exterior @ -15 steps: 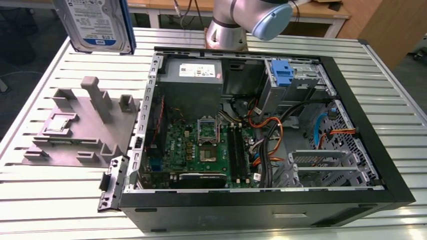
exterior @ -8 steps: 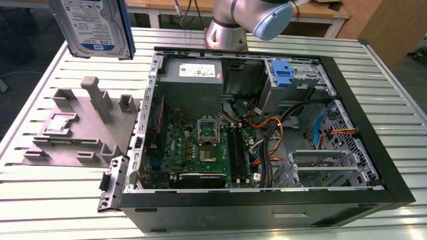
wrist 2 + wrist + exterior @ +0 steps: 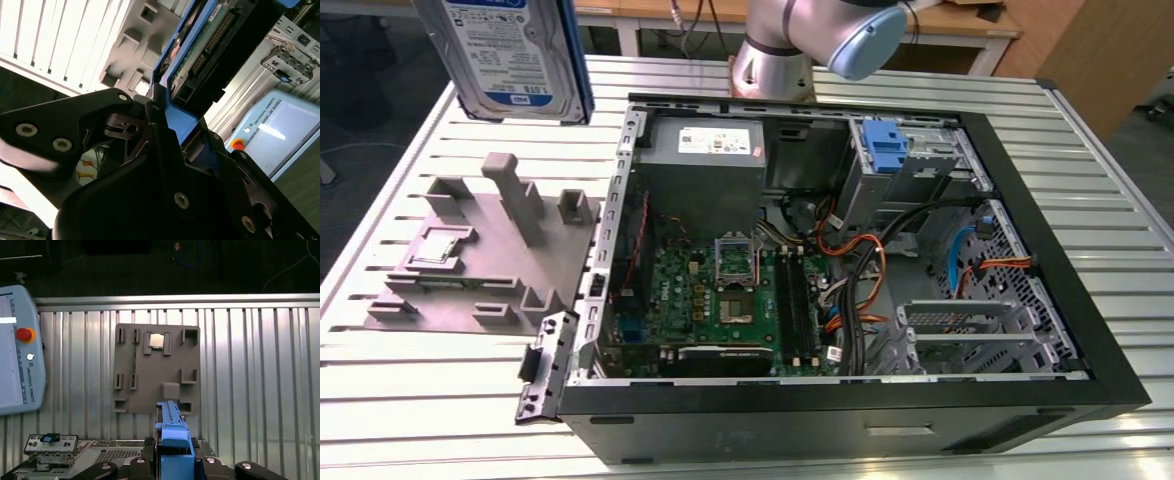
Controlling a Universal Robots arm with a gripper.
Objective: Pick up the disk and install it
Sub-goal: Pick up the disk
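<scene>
One flat silver rectangular disk (image 3: 507, 55), held in a blue plastic carrier frame, hangs in the air on the exterior view's left, well above the slatted metal counter (image 3: 427, 400) and apart from everything on it. It stands on edge with its white-and-blue label toward us. The label carries fine print and a barcode, which I leave unread.

In the second wrist view the black metal claw (image 3: 180, 122) is clamped on one end of the blue carrier. I judge the grip is taken on the plastic to spare the drive body and to leave the connector end free.

Under the disk, on the counter, lies a grey moulded fixture plate (image 3: 467, 270) with posts and slots, probably made to keep parts at known places. Just beside it a black open computer case (image 3: 1067, 300) lies on its side with the cover off, which gives access from above. Inside, the grey power-supply box (image 3: 707, 150) wears a white sticker with small print. In the first wrist view a pale grey teach pendant (image 3: 17, 350) with a red button has lettering along its edge.
</scene>
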